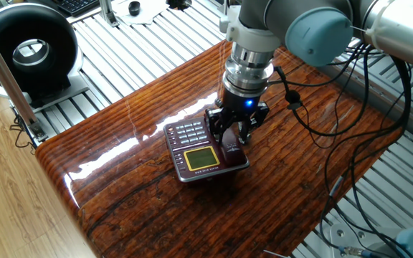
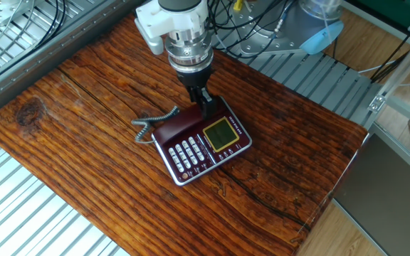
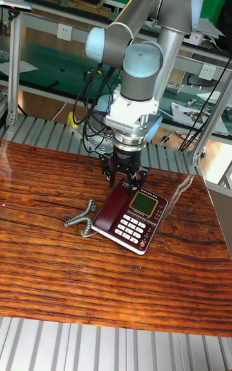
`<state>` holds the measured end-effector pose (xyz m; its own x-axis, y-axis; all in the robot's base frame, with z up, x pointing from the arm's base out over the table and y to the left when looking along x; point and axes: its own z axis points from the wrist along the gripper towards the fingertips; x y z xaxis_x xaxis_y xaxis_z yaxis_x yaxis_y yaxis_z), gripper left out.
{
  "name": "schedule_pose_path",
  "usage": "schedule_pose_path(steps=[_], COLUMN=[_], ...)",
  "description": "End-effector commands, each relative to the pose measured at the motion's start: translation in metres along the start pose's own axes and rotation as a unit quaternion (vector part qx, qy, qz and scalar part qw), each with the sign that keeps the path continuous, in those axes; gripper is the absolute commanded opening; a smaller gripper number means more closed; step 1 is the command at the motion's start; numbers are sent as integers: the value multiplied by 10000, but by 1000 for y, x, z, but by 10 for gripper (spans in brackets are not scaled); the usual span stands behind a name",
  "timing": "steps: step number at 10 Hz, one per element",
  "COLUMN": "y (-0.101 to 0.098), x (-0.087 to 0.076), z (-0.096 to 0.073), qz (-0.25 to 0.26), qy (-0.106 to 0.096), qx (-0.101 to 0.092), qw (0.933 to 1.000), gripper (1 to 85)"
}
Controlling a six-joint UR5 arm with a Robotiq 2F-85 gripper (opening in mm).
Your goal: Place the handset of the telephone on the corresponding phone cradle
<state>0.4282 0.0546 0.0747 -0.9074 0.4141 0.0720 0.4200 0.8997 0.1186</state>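
The maroon telephone (image 1: 199, 156) (image 2: 216, 139) (image 3: 138, 216) sits mid-table, keypad and yellow-green screen facing up. Along its side strip, the phone cradle, lies the handset (image 2: 179, 126) (image 3: 108, 210) (image 1: 235, 149), which covers the cradle completely. A grey coiled cord (image 2: 151, 122) (image 3: 80, 213) trails from it onto the wood. My gripper (image 1: 233, 135) (image 2: 205, 103) (image 3: 124, 181) hangs just above the handset's far end. It is open, its fingers spread to either side of the bar and holding nothing.
The wooden table (image 1: 120, 179) rests on a slatted aluminium frame. A black round device (image 1: 27, 50) stands off the table at the far left. Black cables (image 1: 321, 107) hang from the arm over the table's right side.
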Motion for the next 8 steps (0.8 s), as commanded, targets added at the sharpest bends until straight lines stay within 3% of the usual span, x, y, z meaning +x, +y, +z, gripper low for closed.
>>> schedule_pose_path(steps=[1, 5, 6, 7, 8], y=[8, 9, -4, -16, -23], x=[2, -11, -23, -31, -38], z=[-10, -42, -50, -58, -67], qz=[52, -247, -513, -728, -936], qy=[74, 43, -135, -266, -341], qx=[-93, -100, 134, 323, 429], qw=[9999, 9996, 9985, 9965, 9941], gripper=[573, 547, 523, 443, 303])
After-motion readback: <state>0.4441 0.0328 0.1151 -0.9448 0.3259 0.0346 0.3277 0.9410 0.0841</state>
